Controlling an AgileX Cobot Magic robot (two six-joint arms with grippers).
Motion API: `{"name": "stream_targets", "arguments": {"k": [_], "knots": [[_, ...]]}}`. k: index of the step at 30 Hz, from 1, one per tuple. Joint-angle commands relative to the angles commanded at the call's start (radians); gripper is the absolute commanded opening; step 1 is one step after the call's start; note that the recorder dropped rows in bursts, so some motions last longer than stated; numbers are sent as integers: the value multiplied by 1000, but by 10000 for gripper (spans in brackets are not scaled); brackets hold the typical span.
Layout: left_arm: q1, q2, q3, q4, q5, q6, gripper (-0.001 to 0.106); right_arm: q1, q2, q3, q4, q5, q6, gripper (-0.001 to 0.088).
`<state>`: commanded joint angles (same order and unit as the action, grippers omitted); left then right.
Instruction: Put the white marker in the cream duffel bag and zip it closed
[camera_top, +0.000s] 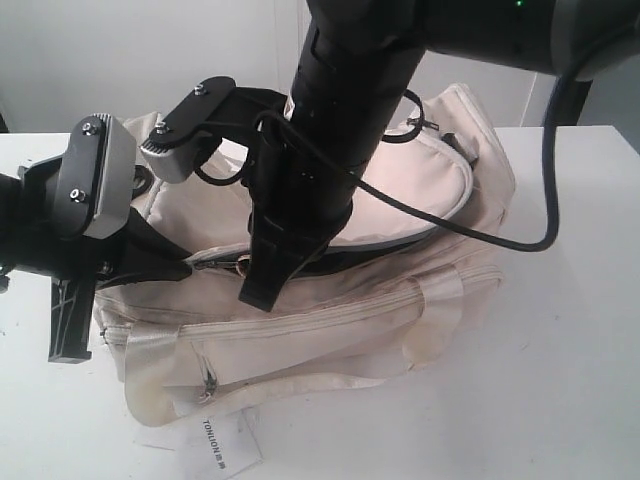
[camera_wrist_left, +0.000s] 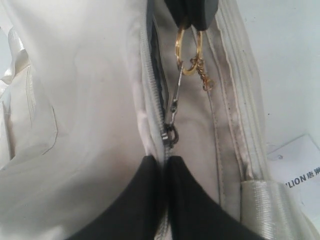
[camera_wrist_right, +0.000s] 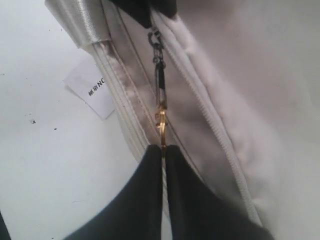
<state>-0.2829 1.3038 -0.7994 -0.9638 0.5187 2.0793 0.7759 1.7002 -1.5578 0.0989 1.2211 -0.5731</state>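
White marker: not visible in any view. Probably already inside the bag, though I cannot confirm it.

Large soft cream duffel bag (camera_top: 400, 300) of fabric lies on the white worktop (camera_top: 560, 380), front pocket toward the exterior camera. Its curved top flap (camera_top: 400, 190) is not zipped: a dark gap runs along most of the grey zip edge. The small metal zip slider (camera_wrist_left: 171, 135) sits near the left end of the track, so closing looks barely begun.

Left claw (camera_wrist_left: 165, 161): fingers pressed together on the bag's zip seam just behind the slider. Judged purpose: anchor that end so the soft fabric stays taut and does not bunch or drag when the pull is drawn.

Right claw (camera_wrist_right: 163, 148): fingers pressed together, pinching the thin gold ring (camera_wrist_left: 187, 55) that hangs from the slider's pull. The pull chain is stretched straight between ring and slider, so the line of pull seems set along the track, away from the left claw.

White printed paper tag (camera_top: 222, 445) lies flat on the worktop by the bag's front corner, clear of both claws.

Risk, as I judge it: the ring is slim and may slip out of the pinch on the flap's curve.
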Motion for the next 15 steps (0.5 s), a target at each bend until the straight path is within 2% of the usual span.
{"name": "stream_targets", "arguments": {"k": [15], "knots": [[0, 0, 0, 0, -13, -22, 0, 0, -3, 11, -10, 0, 0, 0]]}}
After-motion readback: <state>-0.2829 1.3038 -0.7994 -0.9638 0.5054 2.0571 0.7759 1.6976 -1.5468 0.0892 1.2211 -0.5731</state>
